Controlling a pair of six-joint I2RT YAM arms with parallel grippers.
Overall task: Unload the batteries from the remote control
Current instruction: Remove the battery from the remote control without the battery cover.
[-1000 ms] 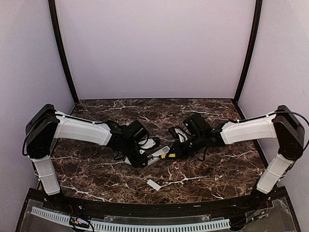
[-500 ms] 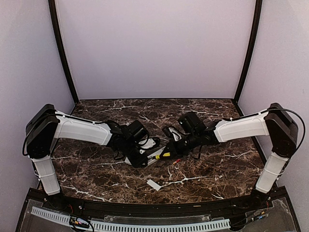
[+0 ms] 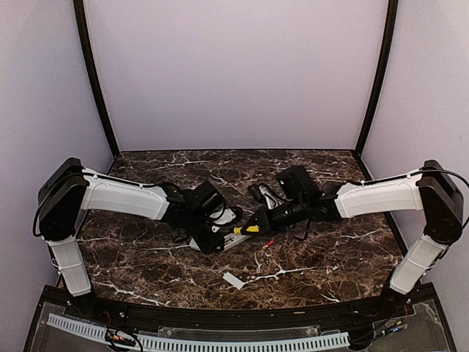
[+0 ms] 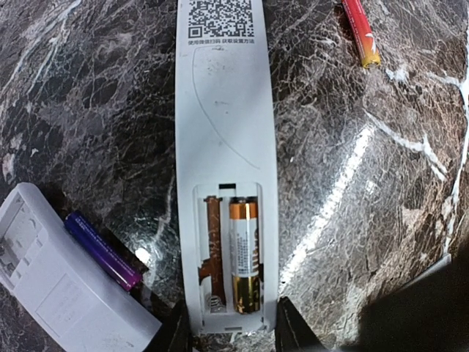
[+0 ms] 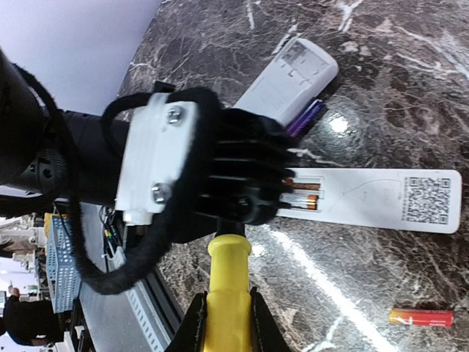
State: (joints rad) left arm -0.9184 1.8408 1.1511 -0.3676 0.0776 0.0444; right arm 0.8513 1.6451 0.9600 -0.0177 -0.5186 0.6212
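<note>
Dark brown marble with white veins makes up the tabletop [image 3: 330, 264], closed in by plain lilac walls [image 3: 234, 73]. The two arms meet near the middle of the overhead view.

The left tool [image 4: 233, 334] is clenched on the remote [image 4: 226, 147]. In its wrist view a finger presses each side of the remote's lower end, at the bottom of the frame. The remote is white and lies face down, with a printed square code at the top of the frame and its battery bay uncovered. One gold battery [image 4: 245, 253] sits in the bay's right-hand slot, and the left-hand slot holds a brown one.

A red battery [image 4: 359, 31] lies loose on the marble at the upper right, well apart from the remote. At the lower left a purple battery [image 4: 102, 251] lies right against another white casing [image 4: 51, 282] (its back is open too).

The right tool [image 5: 227, 323] is clamped on the yellow handle of a screwdriver [image 5: 227, 271]. The screwdriver points up the frame toward the bay, and its tip is hidden behind the left tool's black body.

A small flat white cover [image 3: 233, 279] lies alone at the lower centre of the overhead view.
</note>
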